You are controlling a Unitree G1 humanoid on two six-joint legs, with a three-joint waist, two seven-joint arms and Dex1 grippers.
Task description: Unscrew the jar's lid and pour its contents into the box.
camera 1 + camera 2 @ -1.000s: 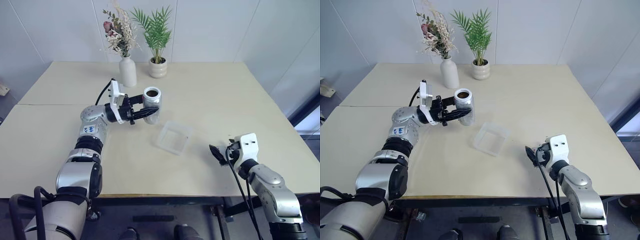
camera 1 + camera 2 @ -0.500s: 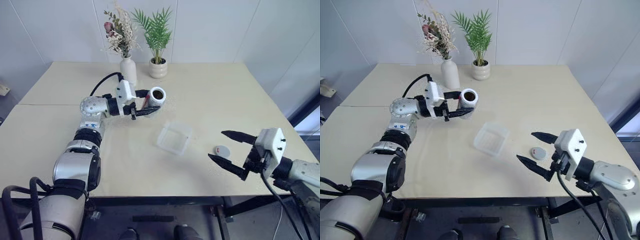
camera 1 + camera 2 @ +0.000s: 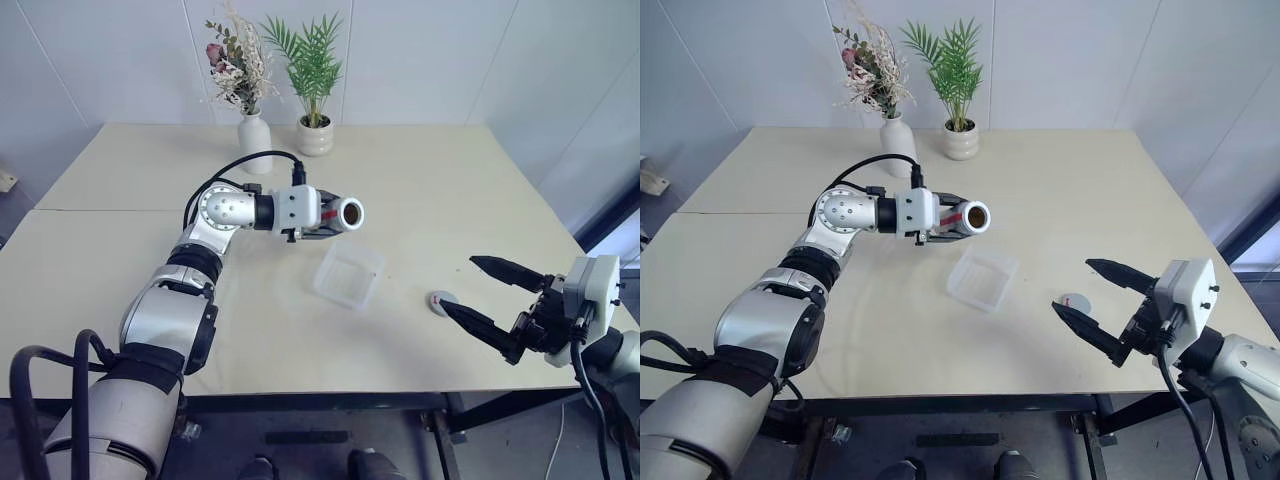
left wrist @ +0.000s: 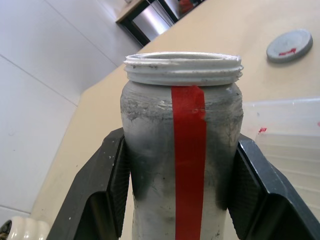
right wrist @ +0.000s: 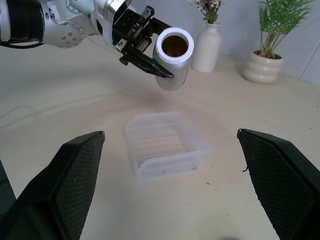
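I'm seeing a dull, scuffed grey jar point(image 4: 180, 150), glossy red tape, clear smooth plastic box point(image 5: 165, 145), matt beige table point(image 3: 450, 190).

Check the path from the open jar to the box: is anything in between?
Nothing visible. The left gripper holds the jar tipped above the table, its mouth toward the box; the lid lies aside.

No readable text, labels or numbers anywhere

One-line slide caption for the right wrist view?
Left claw tips the open jar above the box; right claw stands open.
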